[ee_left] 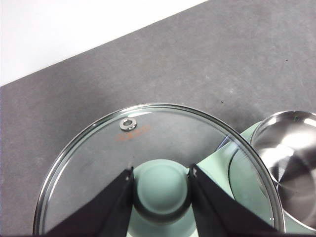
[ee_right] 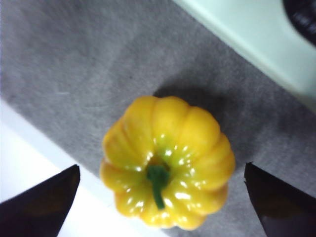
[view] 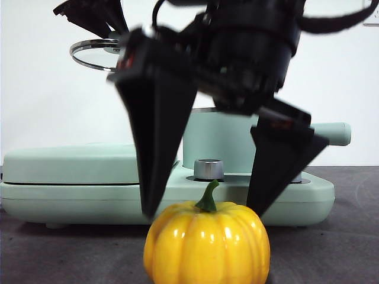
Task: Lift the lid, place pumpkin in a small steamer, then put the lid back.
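Note:
The yellow-orange pumpkin [view: 207, 244] [ee_right: 168, 163] with a green stem sits on the dark mat at the table's front. My right gripper [view: 204, 210] [ee_right: 160, 197] hangs just above it, open, its two black jaws wide on either side and not touching it. My left gripper [ee_left: 161, 190] [view: 95, 18] is shut on the mint-green knob of the clear glass lid [ee_left: 98, 163] [view: 92, 53], held up in the air at the upper left. The small steamer [view: 225, 145] [ee_left: 291, 163] stands uncovered behind the right arm, its handle [view: 328, 134] pointing right.
A wide flat mint-green appliance [view: 71, 183] with a steel dial [view: 208, 169] stretches across the table behind the pumpkin and carries the steamer. Dark grey mat [view: 331, 248] covers the table; a white edge [ee_right: 29, 158] lies close beside the pumpkin.

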